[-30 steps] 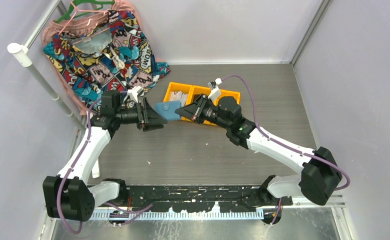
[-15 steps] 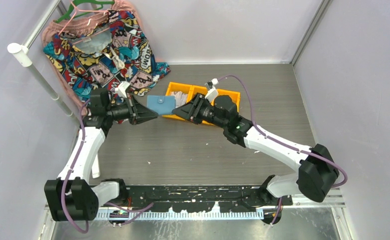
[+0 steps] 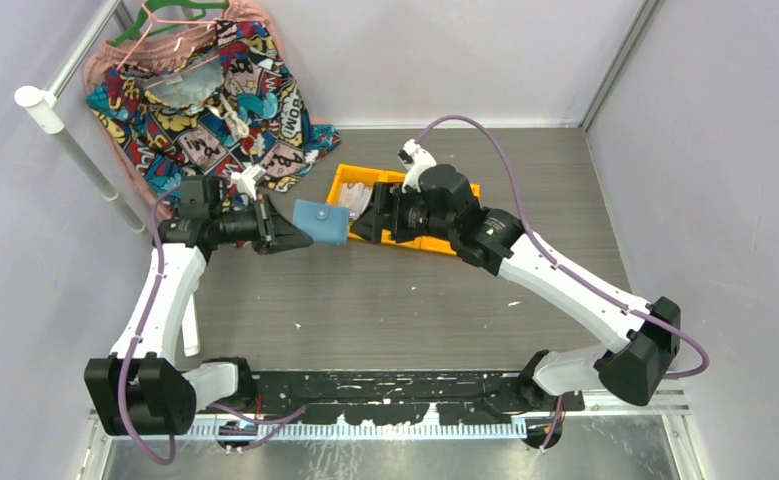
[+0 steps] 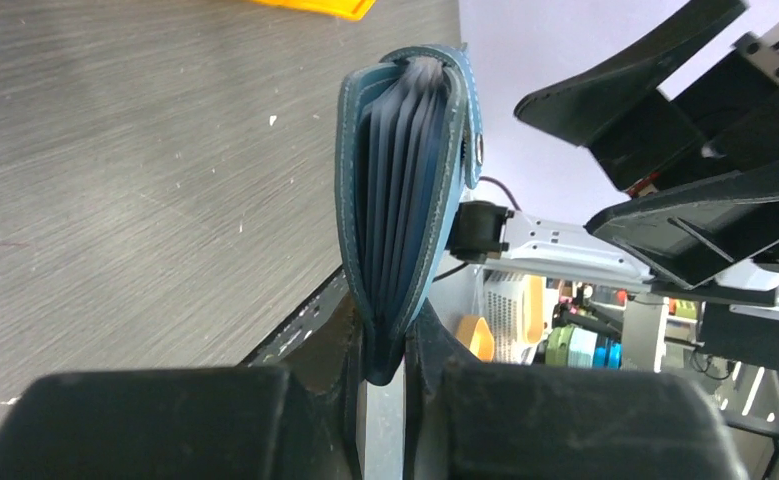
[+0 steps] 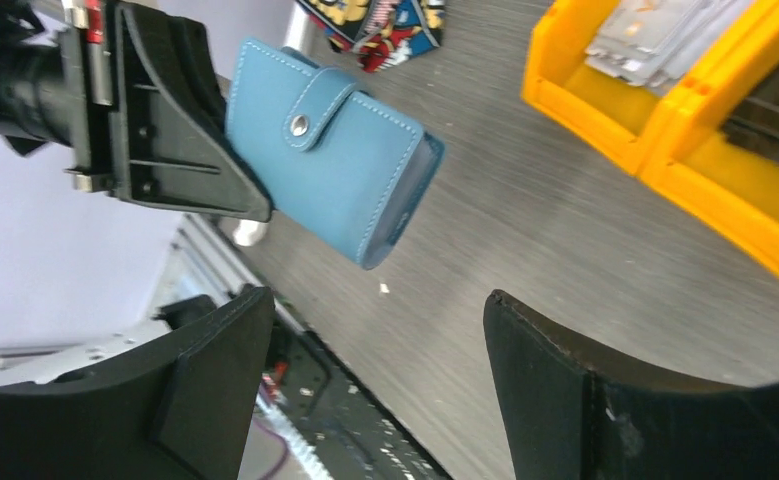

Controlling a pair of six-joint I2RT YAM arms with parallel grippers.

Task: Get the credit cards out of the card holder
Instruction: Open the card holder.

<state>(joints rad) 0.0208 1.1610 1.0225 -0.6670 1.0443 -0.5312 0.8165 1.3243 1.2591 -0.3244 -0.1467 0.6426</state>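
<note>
The blue card holder (image 3: 322, 221) hangs in the air above the table, left of the yellow bin. My left gripper (image 3: 298, 232) is shut on its lower edge (image 4: 397, 345). In the left wrist view the card holder (image 4: 405, 180) stands edge-on, its dark inner sleeves fanned slightly. Its strap is snapped shut over the front (image 5: 298, 125). The credit cards are hidden inside it. My right gripper (image 3: 361, 224) is open, just right of the holder and apart from it. In the right wrist view nothing lies between the right gripper (image 5: 375, 305) fingers, and the card holder (image 5: 350, 170) floats beyond them.
A yellow divided bin (image 3: 337, 183) sits behind the right gripper, with grey flat items (image 5: 655, 30) in one compartment and something dark (image 5: 775, 110) in another. Comic-print cloth (image 3: 215, 90) on hangers and a white pole (image 3: 75, 150) fill the back left.
My left gripper has shut on the card holder. My right gripper let go of it, opened wide and drew back to the right. The holder shifted slightly left.
</note>
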